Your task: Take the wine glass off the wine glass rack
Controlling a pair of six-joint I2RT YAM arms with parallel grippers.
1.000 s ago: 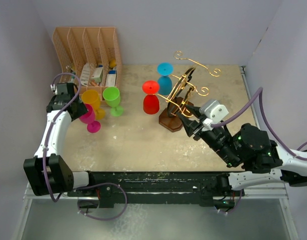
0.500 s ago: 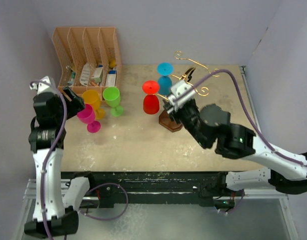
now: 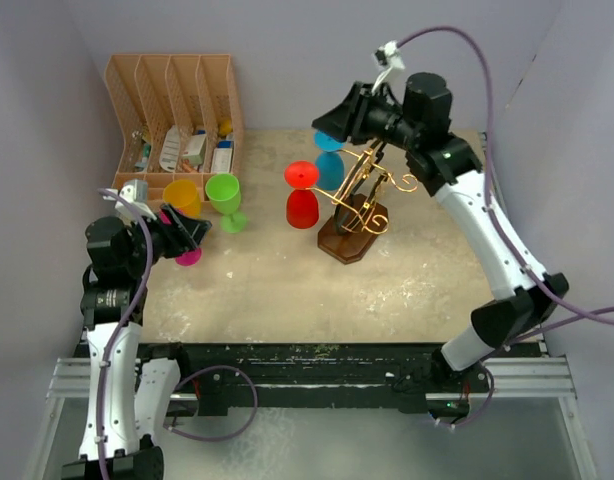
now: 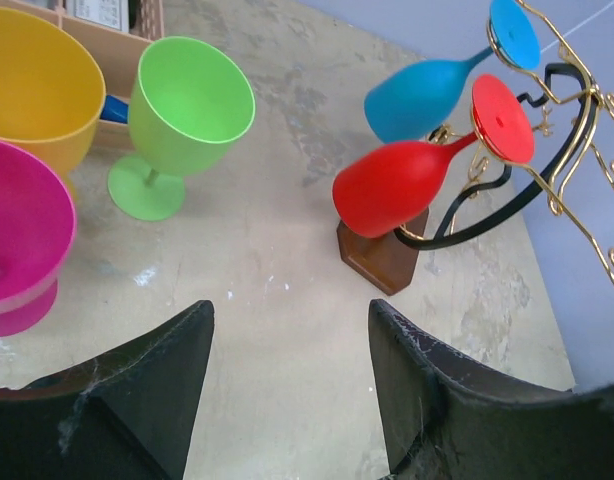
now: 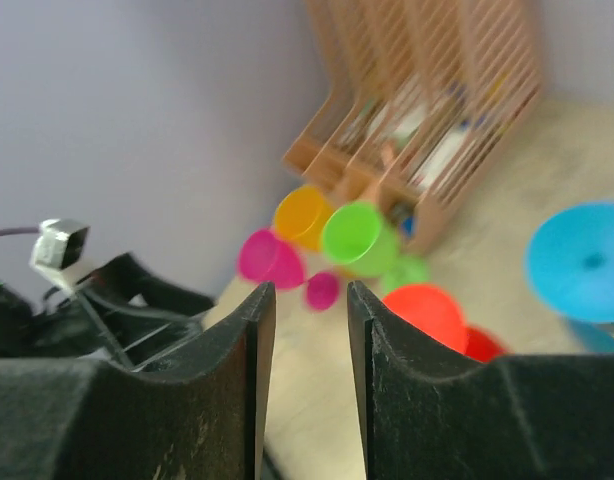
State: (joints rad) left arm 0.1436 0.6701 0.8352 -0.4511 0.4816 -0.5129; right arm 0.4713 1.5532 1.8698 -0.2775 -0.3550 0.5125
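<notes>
Red wine glass [image 3: 302,196] hangs on rack [image 3: 347,241], near the empty right gripper [image 3: 324,125].

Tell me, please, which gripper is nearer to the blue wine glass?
Right. The right gripper hovers close beside the blue wine glass; the left gripper is across the table, next to the pink glass.

Enclosure: plain pale lavender-grey back wall [image 3: 277,35], left wall [image 3: 32,110] and right wall [image 3: 577,110]. Table [image 3: 287,290] top is beige and mottled, with whitish scuffs and flecks. Light is even and diffuse; shadows are soft. Tan slotted desk organizer [image 3: 167,58] stands in the far left corner. Near edge: black rail [image 3: 317,358], aluminium frame [image 3: 562,375], grey panel [image 3: 337,445] below.
</notes>
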